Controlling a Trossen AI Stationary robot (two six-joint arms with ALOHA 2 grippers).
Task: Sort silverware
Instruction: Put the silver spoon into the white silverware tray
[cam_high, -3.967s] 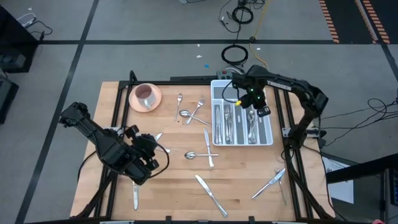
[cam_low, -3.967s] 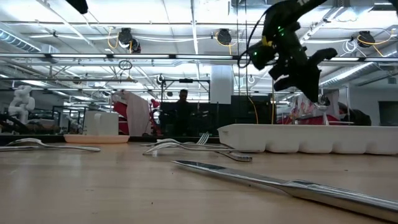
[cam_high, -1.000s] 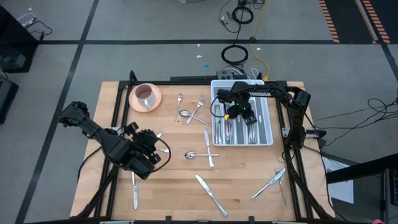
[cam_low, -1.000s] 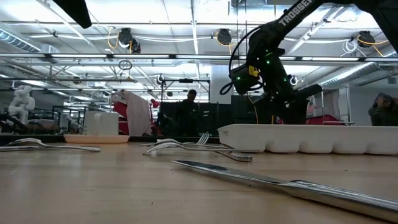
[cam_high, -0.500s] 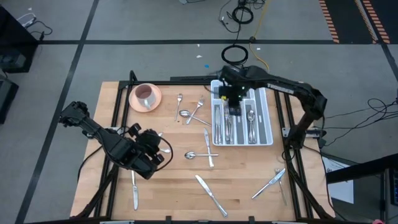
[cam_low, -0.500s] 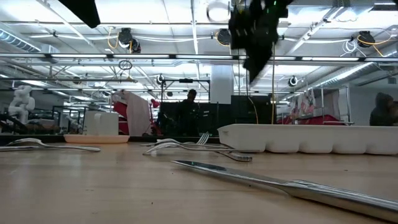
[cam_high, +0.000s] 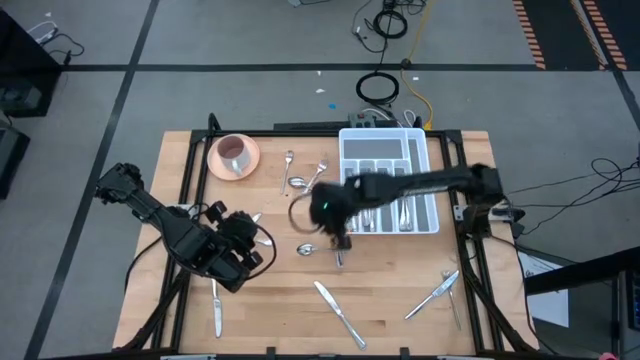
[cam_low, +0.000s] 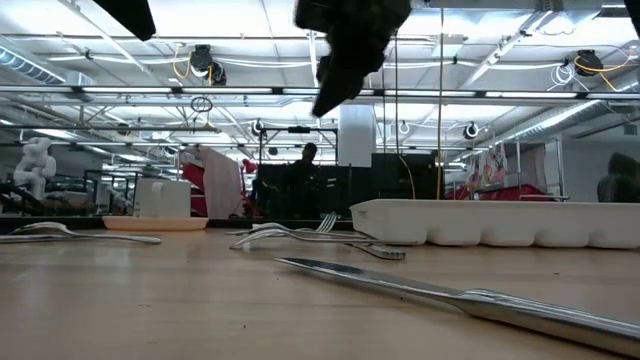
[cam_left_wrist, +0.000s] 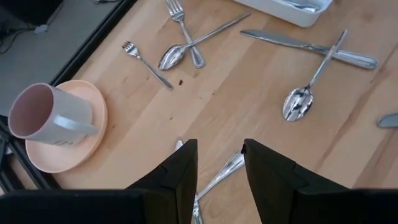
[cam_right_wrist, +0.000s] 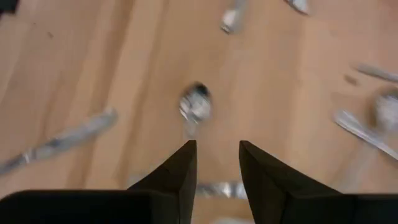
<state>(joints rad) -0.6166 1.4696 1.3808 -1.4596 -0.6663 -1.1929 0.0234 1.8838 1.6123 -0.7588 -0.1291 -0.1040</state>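
Wooden bench (cam_high: 390, 300) with silverware (cam_high: 340, 312) scattered across it: knife at the near edge, a fork and knife pair (cam_high: 436, 293) near the right corner, a crossed spoon and knife (cam_left_wrist: 323, 56) mid-bench, forks and a spoon (cam_high: 305, 178) beside the pink saucer (cam_high: 222, 162) holding a white cup (cam_high: 234, 151). White tray (cam_high: 388, 150) at the far right already holds several pieces. Right end effector (cam_right_wrist: 217, 163) hangs above the mid-bench spoon (cam_right_wrist: 195, 104), fingers slightly apart, nothing between them, touching nothing. Left end effector (cam_left_wrist: 219, 169) hangs high over the bench's left side, fingers slightly apart with a utensil handle (cam_left_wrist: 225, 169) showing in the gap; can't tell if it's gripped.
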